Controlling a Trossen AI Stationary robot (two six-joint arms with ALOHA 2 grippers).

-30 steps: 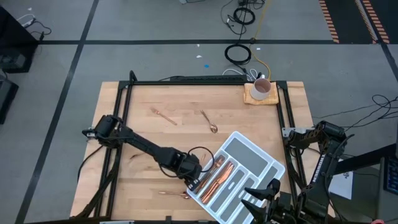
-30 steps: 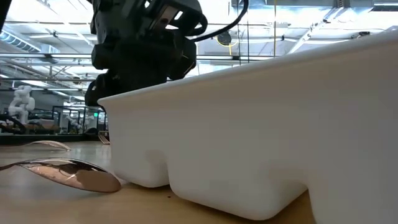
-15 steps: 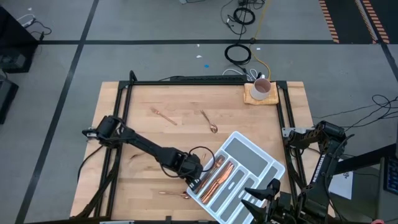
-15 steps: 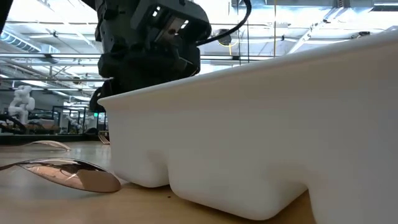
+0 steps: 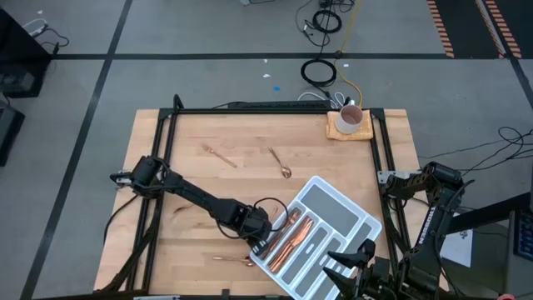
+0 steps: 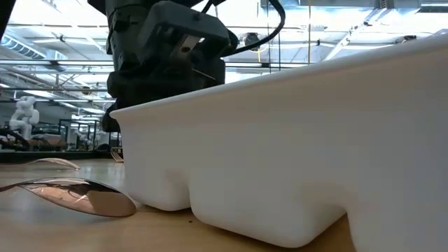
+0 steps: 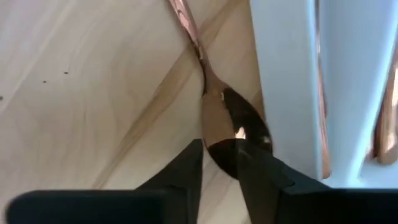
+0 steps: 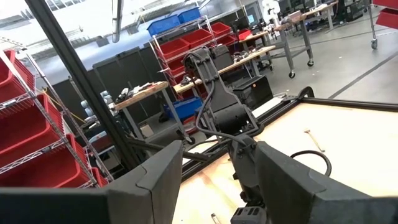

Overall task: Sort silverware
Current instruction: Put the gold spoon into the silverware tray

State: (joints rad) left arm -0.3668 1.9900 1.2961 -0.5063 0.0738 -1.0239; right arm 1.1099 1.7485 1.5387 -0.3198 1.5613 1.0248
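Note:
A white divided tray (image 5: pixel 335 201) lies slantwise at the table's near right, with several copper pieces of silverware (image 5: pixel 293 237) in its slots. A copper spoon (image 7: pixel 214 118) lies on the wood right beside the tray's left end wall (image 7: pixel 280 74). My left gripper (image 7: pixel 219 158) points steeply down over it, closing, with its fingers on either side of the bowl's end. In the high view the arm hides this spoon. My right gripper (image 8: pixel 217 183) hangs open and level above the tray's near right corner (image 5: pixel 356 255). My left gripper comes from above with one finger (image 7: pixel 189 168) on each side of the spoon's bowl (image 7: pixel 217 146), near its free end. The spoon lies flat on the table. Whether the fingers touch the bowl I cannot tell.
Another spoon (image 5: pixel 233 260) lies near the front edge, left of the tray; it also shows in the low view (image 6: pixel 84 196). Two more pieces (image 5: pixel 221 155) (image 5: pixel 280 162) lie at the far middle. A white mug (image 5: pixel 350 119) stands on a wooden board at the far right.
My left gripper has sunk a little behind the tray's left end. The tray and the spoon near the front edge have kept still.

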